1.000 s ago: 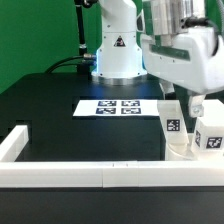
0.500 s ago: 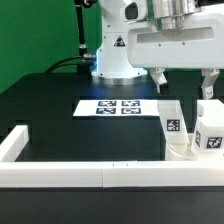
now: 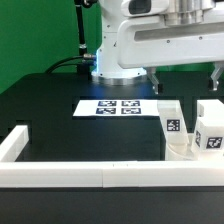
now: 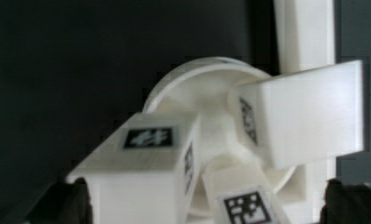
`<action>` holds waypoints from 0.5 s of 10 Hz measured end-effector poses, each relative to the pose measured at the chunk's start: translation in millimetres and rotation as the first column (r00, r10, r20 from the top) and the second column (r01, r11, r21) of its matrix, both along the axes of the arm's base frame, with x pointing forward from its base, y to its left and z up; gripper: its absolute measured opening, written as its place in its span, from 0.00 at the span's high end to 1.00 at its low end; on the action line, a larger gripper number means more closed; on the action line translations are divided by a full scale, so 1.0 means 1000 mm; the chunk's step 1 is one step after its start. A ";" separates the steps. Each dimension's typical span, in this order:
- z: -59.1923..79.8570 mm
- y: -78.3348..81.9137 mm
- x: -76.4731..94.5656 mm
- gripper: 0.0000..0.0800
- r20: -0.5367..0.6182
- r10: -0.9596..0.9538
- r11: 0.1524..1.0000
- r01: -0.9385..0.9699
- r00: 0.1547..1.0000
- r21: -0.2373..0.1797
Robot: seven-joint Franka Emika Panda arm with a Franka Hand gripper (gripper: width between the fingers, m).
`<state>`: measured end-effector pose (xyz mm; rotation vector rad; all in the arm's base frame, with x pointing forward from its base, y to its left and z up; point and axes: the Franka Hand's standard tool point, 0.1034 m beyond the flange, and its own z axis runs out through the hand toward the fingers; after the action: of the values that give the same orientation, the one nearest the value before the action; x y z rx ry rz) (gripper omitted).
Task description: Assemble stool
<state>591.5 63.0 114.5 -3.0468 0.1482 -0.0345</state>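
Note:
The stool's round white seat [image 3: 183, 151] lies at the exterior view's right, against the front rail. White blocky legs with tags stand on it, one [image 3: 172, 124] to the left and one [image 3: 211, 132] to the right. My gripper [image 3: 185, 78] hangs open and empty above them, touching nothing. In the wrist view the seat [image 4: 203, 82] lies below with three legs on it: one tagged leg [image 4: 143, 150], one [image 4: 248, 200] and one plain-faced [image 4: 310, 112]. My gripper [image 4: 208, 205] straddles them with its dark fingertips [image 4: 65, 200] wide apart.
The marker board [image 3: 119, 107] lies mid-table in front of the robot base [image 3: 112, 55]. White border rails run along the front [image 3: 90, 176] and the left [image 3: 14, 146]. A rail [image 4: 308, 35] also shows past the seat in the wrist view.
My gripper has risen a little from just above the legs, with its fingers spread wide. The legs and seat have stayed in place.

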 end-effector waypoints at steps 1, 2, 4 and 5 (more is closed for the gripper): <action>-0.001 0.000 0.000 0.19 0.002 0.055 0.998 -0.055 0.998 -0.005; -0.002 -0.001 -0.001 0.19 0.004 0.092 0.996 -0.092 0.996 -0.008; 0.000 0.000 0.002 0.19 0.005 0.398 0.916 -0.396 0.918 -0.069; 0.002 0.002 0.004 0.19 -0.005 0.576 0.813 -0.574 0.817 -0.098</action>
<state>596.0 65.0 116.9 -3.0373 -0.8047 -0.0365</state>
